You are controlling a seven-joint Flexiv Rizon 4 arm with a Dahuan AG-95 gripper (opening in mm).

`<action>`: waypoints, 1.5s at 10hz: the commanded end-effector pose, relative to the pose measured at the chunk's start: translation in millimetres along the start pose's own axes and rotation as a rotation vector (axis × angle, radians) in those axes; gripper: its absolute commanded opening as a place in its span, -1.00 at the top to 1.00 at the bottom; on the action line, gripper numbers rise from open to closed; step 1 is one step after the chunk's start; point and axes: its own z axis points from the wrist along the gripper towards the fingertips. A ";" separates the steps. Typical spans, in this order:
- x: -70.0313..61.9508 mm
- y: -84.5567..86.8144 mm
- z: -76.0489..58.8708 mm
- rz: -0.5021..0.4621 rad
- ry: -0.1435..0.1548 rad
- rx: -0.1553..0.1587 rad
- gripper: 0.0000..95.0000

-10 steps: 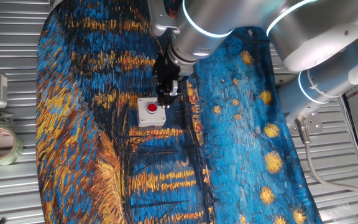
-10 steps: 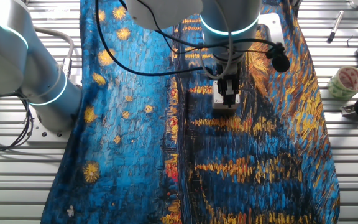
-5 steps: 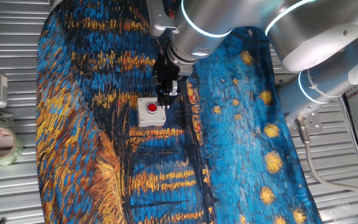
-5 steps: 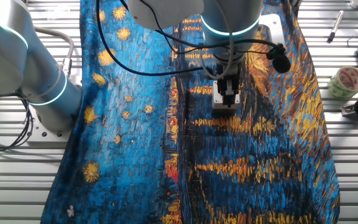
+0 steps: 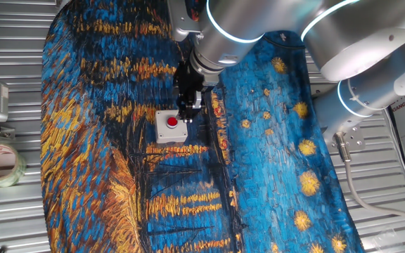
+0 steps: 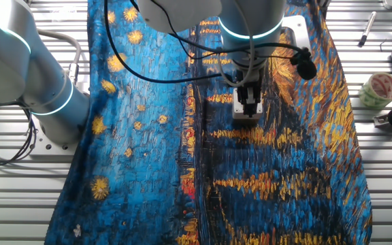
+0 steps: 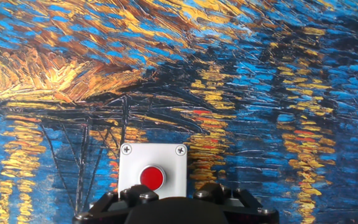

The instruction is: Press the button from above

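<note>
Red button (image 5: 172, 122) beside end effector (image 5: 186, 116), uncovered

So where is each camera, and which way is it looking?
One fixed view: high up, looking down at the painted cloth; shows the arm, end effector and red button.
The other fixed view: high on the opposite side; arm and grey box, button hidden.
Hand view: on the hand, looking down; only the hand's dark edge shows.
Shared: box, cloth.

The arm (image 5: 371, 35) had rounded silver-white links, with glowing cyan rings at the joints. Black cables (image 6: 182, 41) ran along the wrist link. The black gripper (image 5: 186, 112) carried screw heads on its body above the jaws.
</note>
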 end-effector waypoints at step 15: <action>-11.2 -3.7 3.5 0.005 0.118 -0.014 -0.20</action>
